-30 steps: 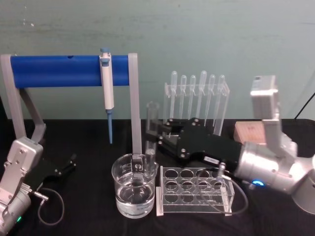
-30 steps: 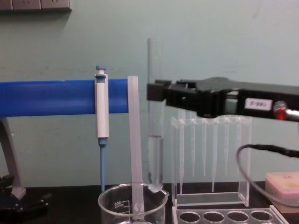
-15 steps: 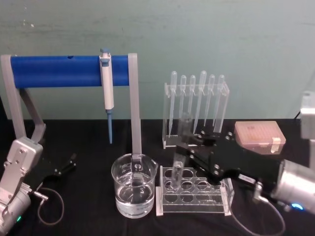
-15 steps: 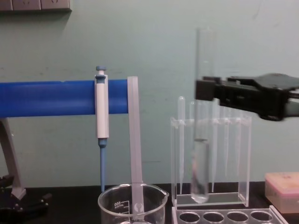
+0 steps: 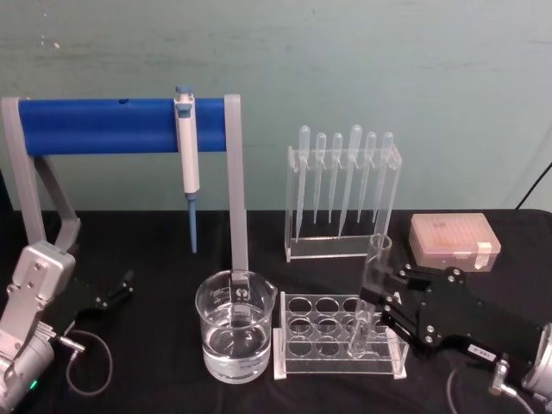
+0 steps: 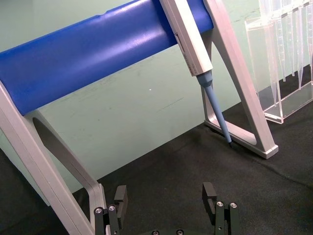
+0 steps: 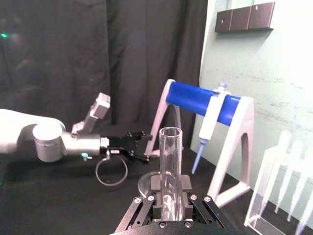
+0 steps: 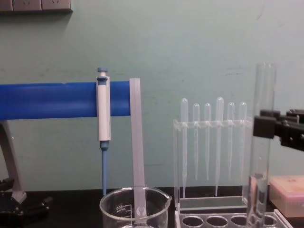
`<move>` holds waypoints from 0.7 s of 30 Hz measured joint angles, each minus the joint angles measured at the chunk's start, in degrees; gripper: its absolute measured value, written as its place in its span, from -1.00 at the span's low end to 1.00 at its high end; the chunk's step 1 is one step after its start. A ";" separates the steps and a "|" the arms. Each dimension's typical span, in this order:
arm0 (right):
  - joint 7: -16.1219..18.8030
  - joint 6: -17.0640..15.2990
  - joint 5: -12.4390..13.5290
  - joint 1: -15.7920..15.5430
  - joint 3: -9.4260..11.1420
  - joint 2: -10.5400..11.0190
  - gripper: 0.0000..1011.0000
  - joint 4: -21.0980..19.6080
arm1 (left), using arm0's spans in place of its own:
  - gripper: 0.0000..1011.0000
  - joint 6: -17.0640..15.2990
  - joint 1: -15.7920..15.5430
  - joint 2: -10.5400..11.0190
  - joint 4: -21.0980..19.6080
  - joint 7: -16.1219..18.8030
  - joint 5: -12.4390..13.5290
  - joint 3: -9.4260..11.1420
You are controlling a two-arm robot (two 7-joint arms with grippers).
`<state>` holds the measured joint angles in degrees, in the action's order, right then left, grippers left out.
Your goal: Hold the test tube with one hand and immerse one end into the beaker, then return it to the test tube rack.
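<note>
Wide clear glass beaker (image 8: 135, 209), 6 o'clock in the chest view: white printed digits plus a small emblem on the wall, too blurred to read. Small white label (image 5: 477, 349) on the black right gripper (image 5: 384, 293), 4 o'clock in the head view: characters illegible.

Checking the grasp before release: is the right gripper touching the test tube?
Touching. In the right wrist view the right gripper clamps the test tube between its fingers, with no gap on either side.

test tube (image 5: 371, 267) moved rightward, apparently entering rack (image 5: 328, 362)
</note>
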<state>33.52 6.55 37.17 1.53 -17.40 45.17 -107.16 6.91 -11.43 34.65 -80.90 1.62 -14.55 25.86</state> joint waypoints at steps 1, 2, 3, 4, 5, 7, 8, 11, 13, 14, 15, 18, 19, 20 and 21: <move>0.00 0.00 0.00 0.00 0.00 0.00 -0.53 0.00 | 0.98 0.00 0.00 0.00 0.00 0.00 0.00 0.00; 0.00 0.17 -0.30 -0.17 0.13 0.00 -0.53 0.15 | 0.98 0.00 0.00 0.00 0.00 0.01 0.00 0.00; 0.03 0.61 -0.87 -0.37 0.36 -0.08 -0.53 0.62 | 0.98 0.00 0.00 0.00 0.00 0.00 0.00 0.00; 0.06 0.77 -1.10 -0.39 0.42 -0.15 -0.53 0.78 | 0.98 0.00 0.00 0.00 0.00 0.01 0.00 0.00; 0.22 1.03 -1.55 -0.38 0.52 -0.36 -0.53 1.24 | 0.98 0.00 0.00 0.00 0.00 0.00 0.00 0.00; 0.62 1.32 -2.20 -0.03 0.53 -0.86 -0.53 1.98 | 0.98 0.00 0.00 0.00 0.00 0.00 0.00 0.00; 0.79 1.40 -2.42 0.15 0.53 -1.06 -0.53 2.21 | 0.98 0.00 0.00 0.00 0.00 0.00 0.00 0.00; 1.43 1.75 -3.13 1.02 0.32 -1.99 -0.53 3.29 | 0.98 0.00 0.00 0.00 0.00 0.00 0.00 0.00; 1.84 1.96 -3.47 1.58 0.14 -2.52 -0.53 3.99 | 0.98 0.00 0.00 0.00 0.00 0.00 0.00 0.00; 2.26 2.25 -3.74 2.14 -0.06 -3.09 -0.53 4.68 | 0.98 0.00 0.00 0.00 0.00 0.00 0.00 0.00; 2.48 2.38 -3.88 2.41 -0.17 -3.36 -0.53 5.05 | 0.98 0.00 0.00 0.00 0.00 0.01 0.00 0.00; 3.21 2.97 -4.29 3.59 -0.63 -4.46 -0.53 6.72 | 0.98 0.00 0.00 0.00 0.00 0.00 0.00 0.00; 3.49 3.18 -4.35 3.92 -0.75 -4.77 -0.53 7.17 | 0.98 0.00 0.00 0.00 0.00 0.00 0.00 0.00; 3.67 3.35 -4.38 4.21 -0.86 -5.04 -0.53 7.61 | 0.98 0.00 0.00 0.00 0.00 0.00 0.00 0.00; 4.12 3.72 -4.40 4.83 -1.09 -5.63 -0.53 8.69 | 0.98 0.00 0.00 0.00 0.00 0.01 0.00 0.00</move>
<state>37.64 10.27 32.77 6.36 -18.50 39.53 -98.47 6.91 -11.43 34.64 -80.90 1.62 -14.55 25.86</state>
